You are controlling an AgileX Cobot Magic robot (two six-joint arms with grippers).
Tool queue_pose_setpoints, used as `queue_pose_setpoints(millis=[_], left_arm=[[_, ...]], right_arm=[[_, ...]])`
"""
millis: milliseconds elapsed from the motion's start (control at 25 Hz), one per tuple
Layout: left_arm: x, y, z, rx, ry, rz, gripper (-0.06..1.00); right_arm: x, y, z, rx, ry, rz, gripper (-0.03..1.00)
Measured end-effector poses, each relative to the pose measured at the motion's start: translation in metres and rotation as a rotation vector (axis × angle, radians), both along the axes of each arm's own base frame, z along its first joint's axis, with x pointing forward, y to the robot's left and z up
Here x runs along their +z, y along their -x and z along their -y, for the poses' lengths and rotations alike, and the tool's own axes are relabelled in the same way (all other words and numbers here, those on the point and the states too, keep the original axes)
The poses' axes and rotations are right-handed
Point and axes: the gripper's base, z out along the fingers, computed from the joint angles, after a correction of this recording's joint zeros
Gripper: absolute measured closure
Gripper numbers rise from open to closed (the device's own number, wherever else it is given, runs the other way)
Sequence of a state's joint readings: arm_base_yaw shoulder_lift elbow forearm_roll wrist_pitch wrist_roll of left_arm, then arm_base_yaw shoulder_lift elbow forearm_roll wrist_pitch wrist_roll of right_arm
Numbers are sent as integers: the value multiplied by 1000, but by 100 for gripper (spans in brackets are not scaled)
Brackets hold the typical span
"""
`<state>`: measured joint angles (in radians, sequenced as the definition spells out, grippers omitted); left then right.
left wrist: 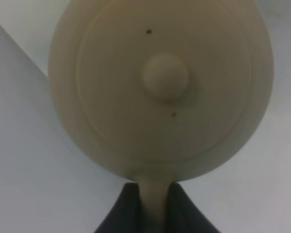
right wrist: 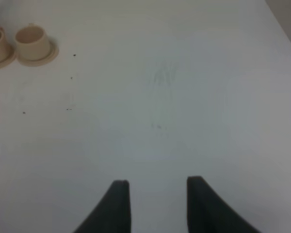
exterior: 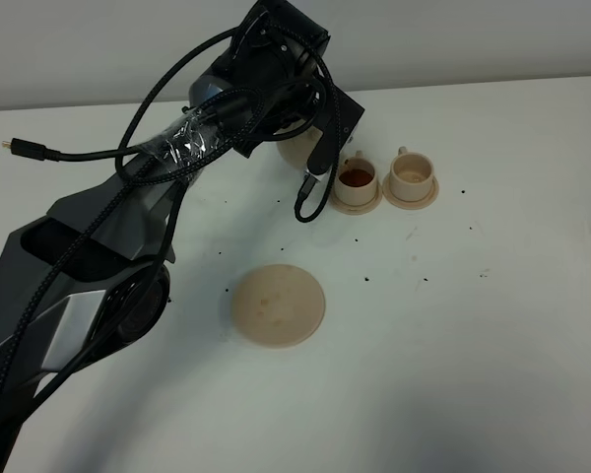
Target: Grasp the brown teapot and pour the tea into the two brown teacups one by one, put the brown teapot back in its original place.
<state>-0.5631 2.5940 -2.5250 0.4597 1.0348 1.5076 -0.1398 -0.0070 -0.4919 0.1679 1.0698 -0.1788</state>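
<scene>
Left gripper [left wrist: 154, 206] is seen clamped on the handle of the teapot [left wrist: 160, 82], which is held just beside the filled cup [exterior: 356, 178]. Reddish-brown tea is seen in that cup; the other cup [exterior: 411, 171] looks pale inside. The pot's knobbed lid is seated and marked by two dark flecks. The plate [exterior: 279, 304] is set well apart, toward the front. Right gripper [right wrist: 157, 194] is held with jaws parted, nothing between them. The far edge of the table [exterior: 473, 325] is seen close behind the pot; wide open surface is left in front of and to the right of the cups.

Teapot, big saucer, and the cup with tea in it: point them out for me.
Teapot [left wrist: 165, 77]: left wrist view, on the lid knob.
Big saucer [exterior: 279, 305]: exterior high view, centre of its bare top.
Cup with tea [exterior: 356, 178]: exterior high view, on the tea in its mouth.
</scene>
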Motion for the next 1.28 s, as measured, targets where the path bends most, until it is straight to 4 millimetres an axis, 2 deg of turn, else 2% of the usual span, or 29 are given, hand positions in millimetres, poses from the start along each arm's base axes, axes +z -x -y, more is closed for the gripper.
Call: queue_pose_setpoints(millis=[1280], left_arm=[[0, 0, 1, -20, -10, 0, 80]], right_arm=[[0, 0, 0, 0, 0, 0, 66]])
